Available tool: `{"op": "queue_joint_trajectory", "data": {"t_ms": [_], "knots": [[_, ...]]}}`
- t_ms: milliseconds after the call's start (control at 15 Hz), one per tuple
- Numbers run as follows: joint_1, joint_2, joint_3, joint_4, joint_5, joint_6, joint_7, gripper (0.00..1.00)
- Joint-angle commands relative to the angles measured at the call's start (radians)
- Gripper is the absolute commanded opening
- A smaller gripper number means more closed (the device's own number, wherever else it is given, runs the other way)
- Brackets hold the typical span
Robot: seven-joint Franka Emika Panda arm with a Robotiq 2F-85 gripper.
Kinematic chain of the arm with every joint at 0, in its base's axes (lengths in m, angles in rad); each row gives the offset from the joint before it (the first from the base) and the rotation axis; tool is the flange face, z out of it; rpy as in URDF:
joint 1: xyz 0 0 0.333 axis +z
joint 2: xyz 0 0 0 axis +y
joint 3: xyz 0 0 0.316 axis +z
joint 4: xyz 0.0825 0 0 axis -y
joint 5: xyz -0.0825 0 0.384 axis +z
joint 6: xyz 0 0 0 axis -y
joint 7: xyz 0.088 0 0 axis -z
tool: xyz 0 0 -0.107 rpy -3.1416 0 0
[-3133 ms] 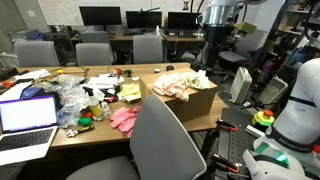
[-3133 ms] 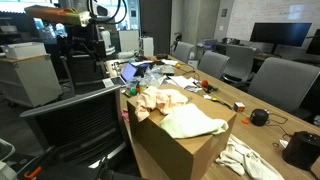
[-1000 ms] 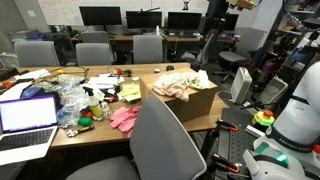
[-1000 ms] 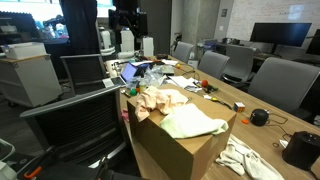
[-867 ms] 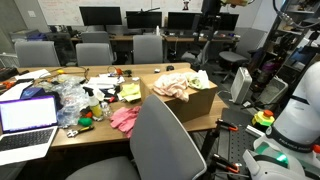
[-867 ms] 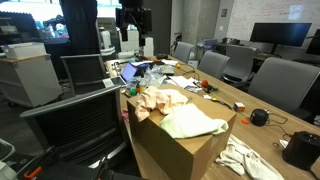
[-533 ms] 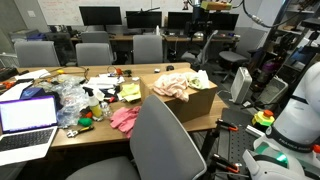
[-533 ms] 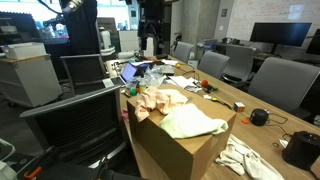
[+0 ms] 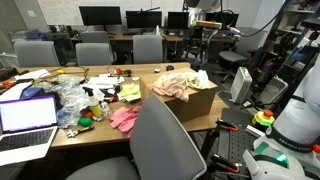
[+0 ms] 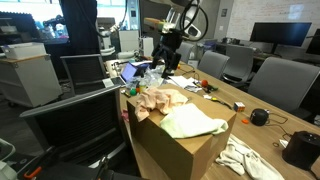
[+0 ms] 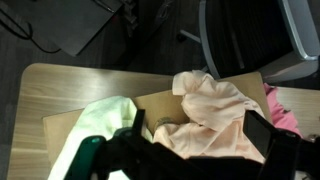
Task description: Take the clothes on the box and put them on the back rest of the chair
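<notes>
A cardboard box [image 9: 200,103] stands on the table's end, also in an exterior view [image 10: 175,155]. A peach cloth [image 9: 172,86] [image 10: 160,100] and a pale green cloth [image 10: 196,122] lie heaped on it. In the wrist view the peach cloth [image 11: 215,115] and green cloth [image 11: 100,135] lie straight below. My gripper [image 11: 197,125] is open and empty, hanging above the box, apart from the clothes. It shows over the box's far side in an exterior view [image 10: 165,58]. A grey chair [image 9: 160,140] stands next to the box, backrest bare.
The table [image 9: 60,135] carries a laptop [image 9: 27,118], plastic bags, small clutter and a pink cloth [image 9: 124,118]. A white cloth [image 10: 245,160] lies beside the box. A dark chair [image 10: 85,125] stands near the box. More chairs and monitors stand behind.
The arm has swung across from beside the table to above the box, and the gripper has come lower toward the clothes. The clothes and box have not moved.
</notes>
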Motion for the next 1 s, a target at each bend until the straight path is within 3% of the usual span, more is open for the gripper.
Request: {"op": "queue_joint_trajectory", "data": {"t_ms": [0, 400, 933], "knots": [[-0.043, 0.088, -0.010, 0.050, 0.131, -0.038, -0.064, 1.00], [-0.102, 0.173, -0.014, 0.036, 0.231, -0.037, -0.102, 1.00], [-0.110, 0.204, -0.041, 0.038, 0.174, -0.023, -0.011, 1.00]]}}
